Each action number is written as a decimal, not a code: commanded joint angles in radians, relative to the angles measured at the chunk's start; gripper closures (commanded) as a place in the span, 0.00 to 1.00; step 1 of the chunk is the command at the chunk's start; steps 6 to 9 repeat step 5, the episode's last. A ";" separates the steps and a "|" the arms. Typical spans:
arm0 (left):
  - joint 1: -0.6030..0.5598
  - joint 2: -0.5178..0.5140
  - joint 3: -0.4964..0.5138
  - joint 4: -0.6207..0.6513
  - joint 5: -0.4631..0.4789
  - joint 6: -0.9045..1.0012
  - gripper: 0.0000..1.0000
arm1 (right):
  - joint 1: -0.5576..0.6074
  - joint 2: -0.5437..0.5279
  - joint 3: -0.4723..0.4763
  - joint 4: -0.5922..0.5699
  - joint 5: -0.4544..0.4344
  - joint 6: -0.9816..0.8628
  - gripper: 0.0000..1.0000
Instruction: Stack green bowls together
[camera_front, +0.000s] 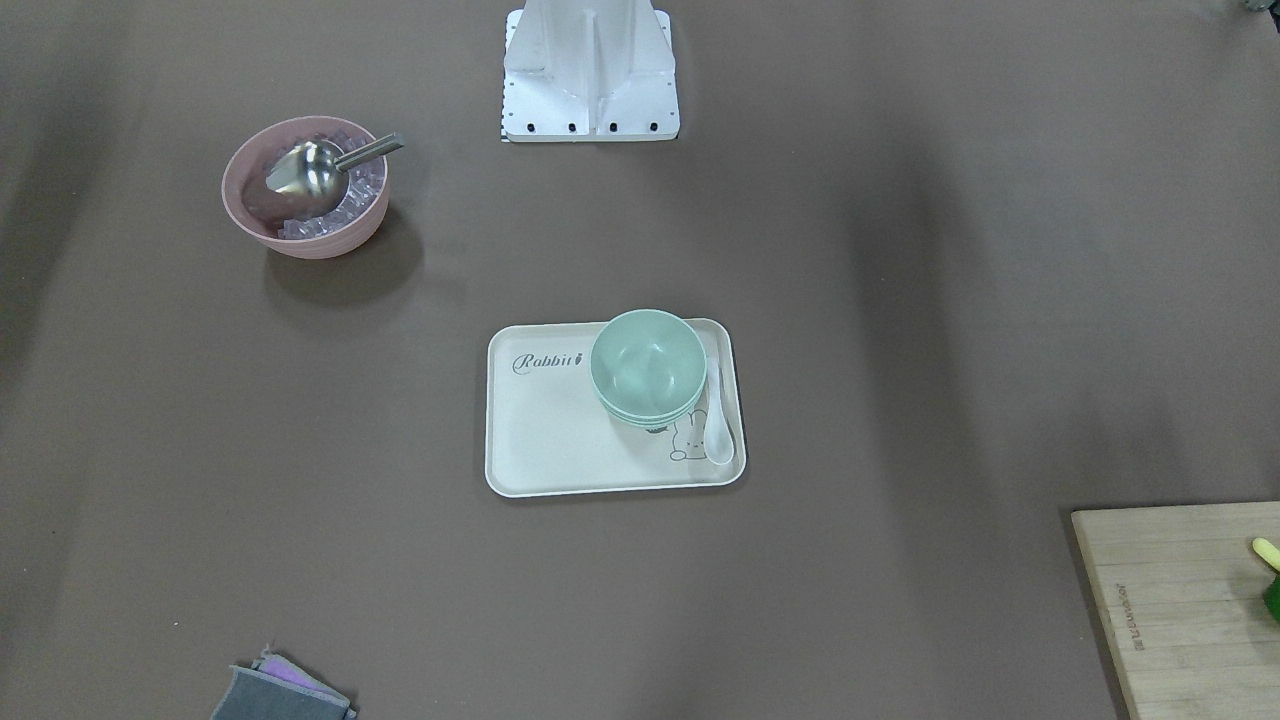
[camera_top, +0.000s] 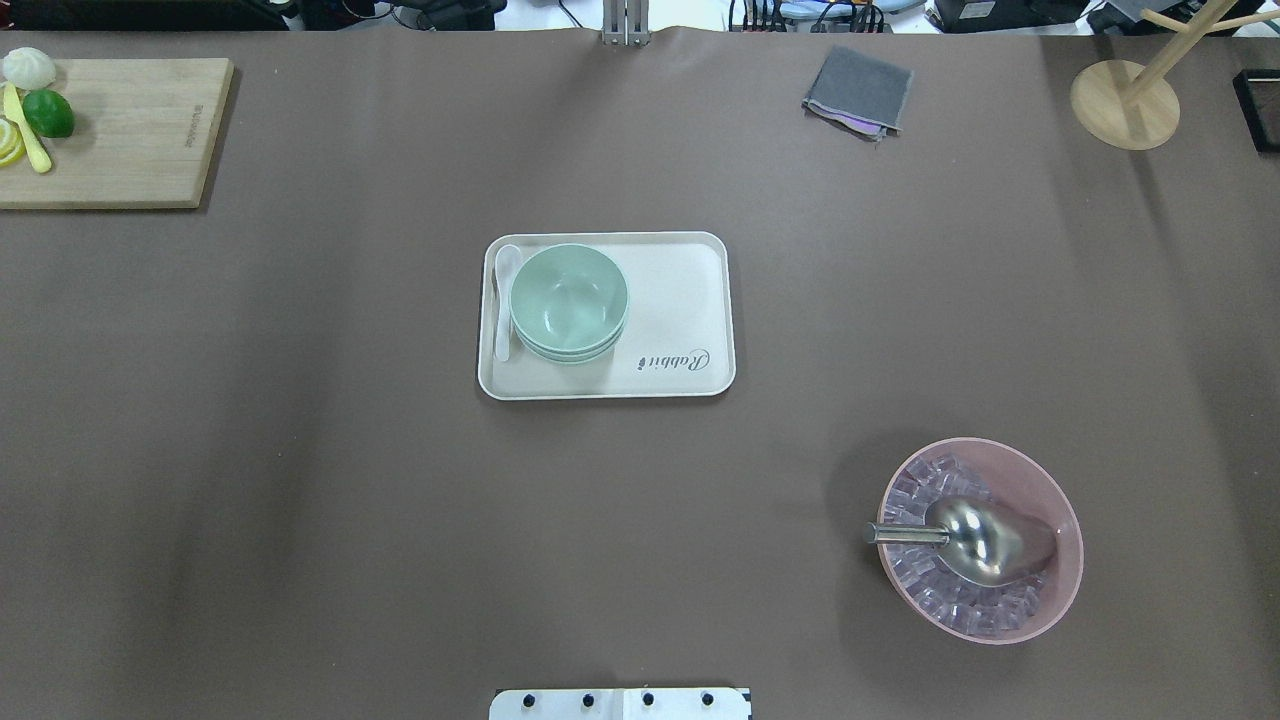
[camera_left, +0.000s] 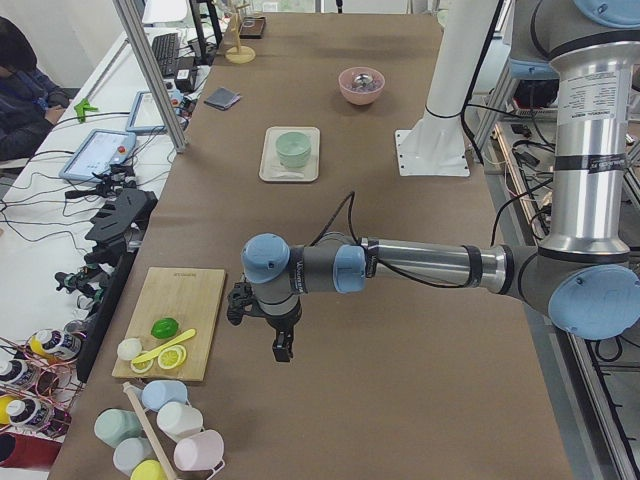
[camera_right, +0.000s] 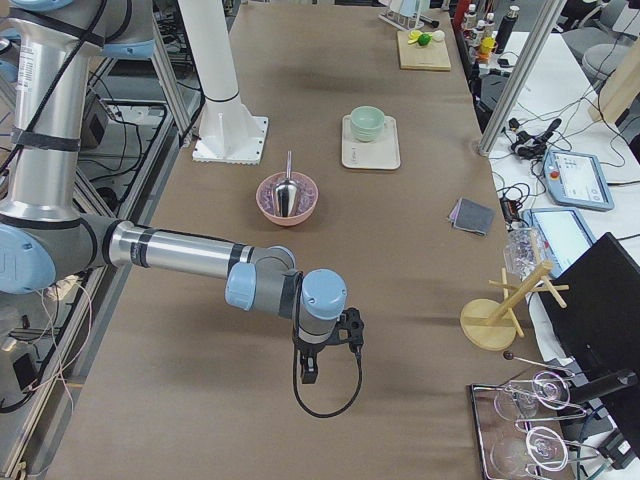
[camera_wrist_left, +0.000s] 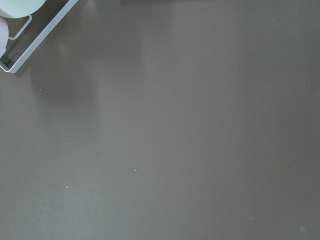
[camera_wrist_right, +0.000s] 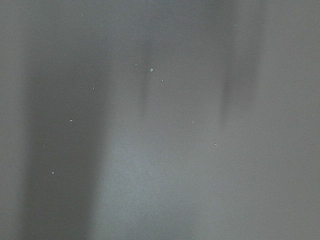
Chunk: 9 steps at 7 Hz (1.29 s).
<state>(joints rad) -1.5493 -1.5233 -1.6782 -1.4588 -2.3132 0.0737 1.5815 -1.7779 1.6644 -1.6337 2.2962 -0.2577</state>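
Observation:
The green bowls (camera_front: 648, 365) sit nested in one stack on a cream tray (camera_front: 540, 440) at the table's middle. The stack also shows in the overhead view (camera_top: 568, 300) and in both side views (camera_left: 293, 148) (camera_right: 367, 122). My left gripper (camera_left: 281, 347) hangs over bare table near the cutting board, far from the tray. My right gripper (camera_right: 308, 375) hangs over bare table at the opposite end. Both show only in the side views, so I cannot tell whether they are open or shut. The right wrist view shows only brown table; the left also shows the corner of a white frame with pale cups.
A white spoon (camera_top: 503, 300) lies on the tray beside the stack. A pink bowl (camera_top: 980, 540) holds ice cubes and a metal scoop. A cutting board (camera_top: 120, 130) with lime pieces, a grey cloth (camera_top: 858, 90) and a wooden stand (camera_top: 1125, 100) sit along the far edge.

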 joint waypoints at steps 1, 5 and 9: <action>0.000 0.000 0.000 0.000 0.000 0.000 0.02 | -0.002 0.000 0.000 0.000 0.003 0.000 0.00; 0.000 0.000 -0.001 0.000 0.000 0.000 0.02 | -0.003 0.000 0.003 0.003 0.011 0.000 0.00; 0.000 0.000 -0.001 0.000 0.000 0.000 0.02 | -0.003 0.000 0.003 0.003 0.011 0.000 0.00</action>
